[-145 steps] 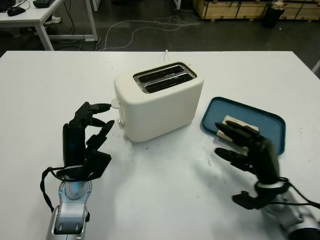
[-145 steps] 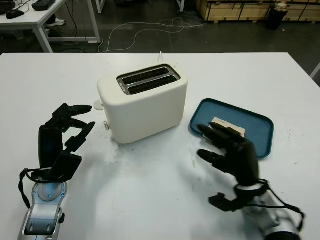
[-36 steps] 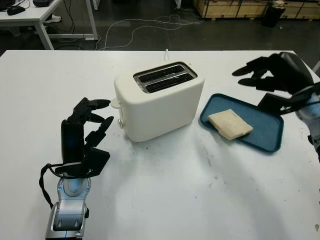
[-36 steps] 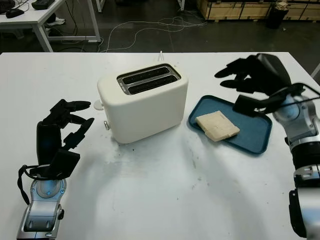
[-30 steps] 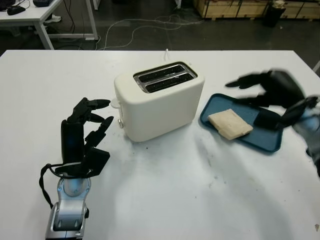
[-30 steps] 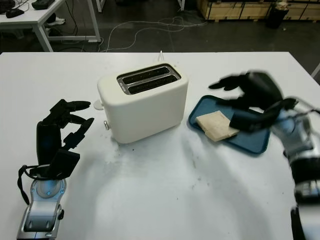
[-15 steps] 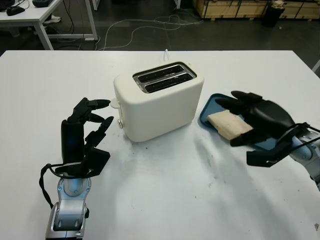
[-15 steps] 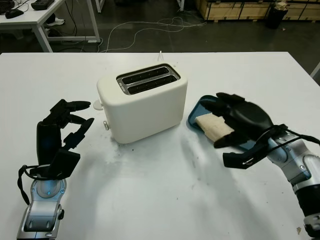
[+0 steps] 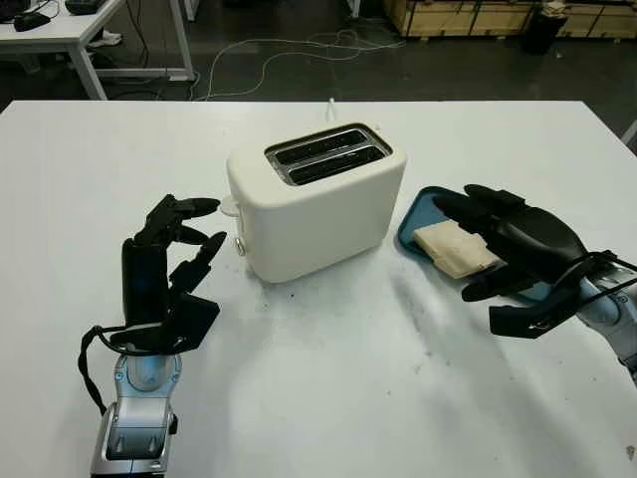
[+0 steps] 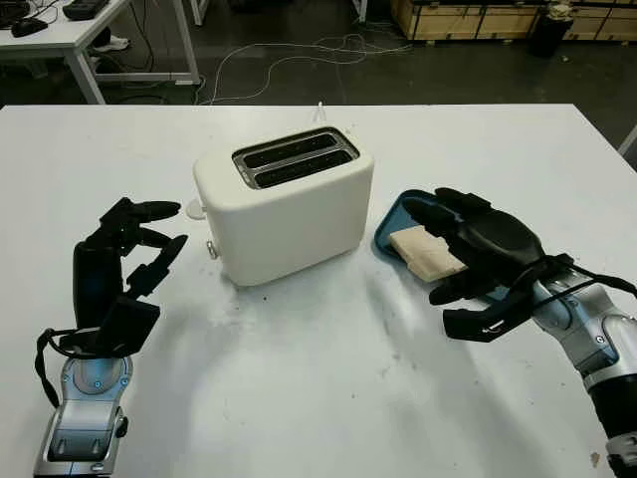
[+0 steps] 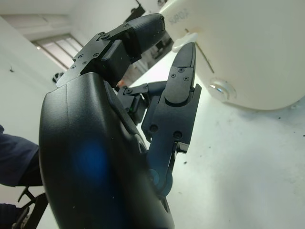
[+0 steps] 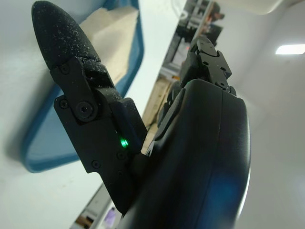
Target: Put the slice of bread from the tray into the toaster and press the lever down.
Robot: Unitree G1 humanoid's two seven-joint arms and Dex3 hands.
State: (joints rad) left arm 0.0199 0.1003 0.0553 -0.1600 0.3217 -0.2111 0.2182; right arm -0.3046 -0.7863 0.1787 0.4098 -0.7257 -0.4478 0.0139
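A wide white table [image 9: 328, 398] spans the near part of the room, its top flecked with small dark specks. Beyond its far edge lies a dark grey floor [image 9: 299, 75] with pale cables [image 9: 299, 50] looping across it. At the far left stands a second white table [image 9: 60, 30] on white legs, carrying dark objects too small to tell. At the far right sit light wooden crates [image 9: 468, 15], with a dark bin [image 9: 544, 30] beside them.

Bright even overhead light; soft shadows on table [image 9: 328, 398]; wrist views close, background defocused; ceiling lamp glare.
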